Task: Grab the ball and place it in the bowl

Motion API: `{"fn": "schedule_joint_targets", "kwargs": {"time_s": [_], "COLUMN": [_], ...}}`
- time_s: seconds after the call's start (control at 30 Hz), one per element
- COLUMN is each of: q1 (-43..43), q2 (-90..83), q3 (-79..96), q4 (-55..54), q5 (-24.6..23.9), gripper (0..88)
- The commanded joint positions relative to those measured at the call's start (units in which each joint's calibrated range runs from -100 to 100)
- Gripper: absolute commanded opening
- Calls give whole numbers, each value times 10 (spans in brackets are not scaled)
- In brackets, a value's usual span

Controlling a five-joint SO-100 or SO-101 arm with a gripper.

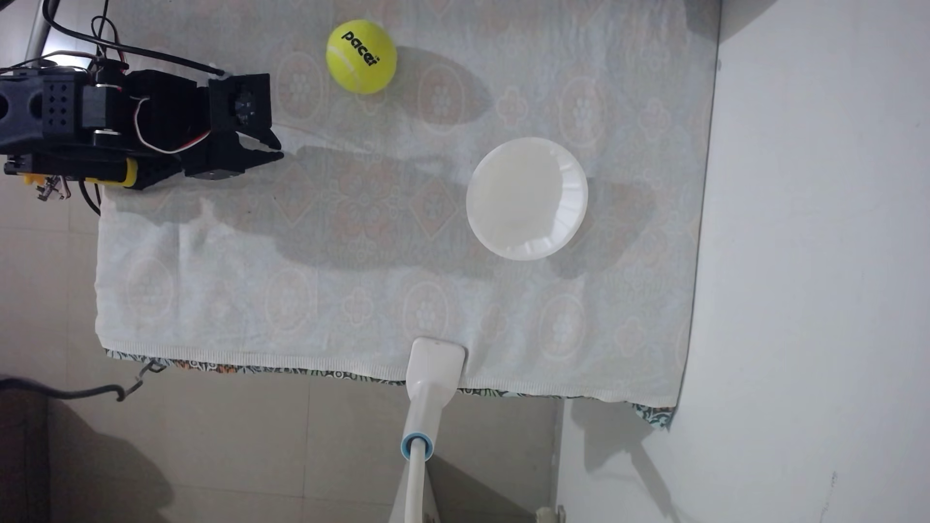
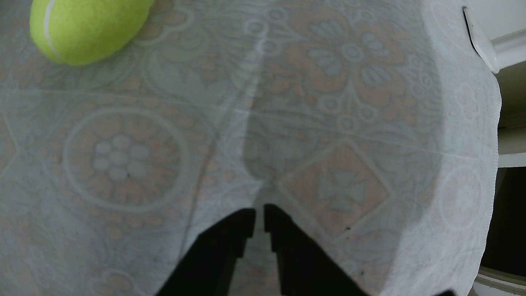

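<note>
Pale patterned cloth (image 1: 352,281) covers the table under me. My black two-finger gripper (image 2: 259,209) hangs near the wrist view's lower centre, tips nearly pressed together, empty. Upper left sits the fuzzy yellow-green tennis ball (image 2: 85,28). The fixed view shows the round white fluted bowl (image 1: 527,198) right of centre. Nothing grasped yet; I judge I must spread and swing toward the ball.

black arm (image 1: 100,131) at upper left, fingers (image 2: 242,227) nearly closed, empty

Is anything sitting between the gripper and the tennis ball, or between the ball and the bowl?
Nothing visible. In the fixed view, only bare patterned cloth lies between the black gripper and the fuzzy yellow-green tennis ball, and between the ball and the round white disposable bowl.
</note>
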Motion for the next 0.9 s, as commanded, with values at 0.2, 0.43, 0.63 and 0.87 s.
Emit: {"fn": "schedule_joint_targets", "kwargs": {"time_s": [0.2, 0.43, 0.63, 0.87], "q1": [9, 22, 41, 19], "q2": [5, 5, 5, 5], "q3": [-11, -19, -48, -66], "q4": [-4, -1, 15, 27], "q5": [0, -8, -14, -15], "gripper": [2, 2, 2, 2]}}
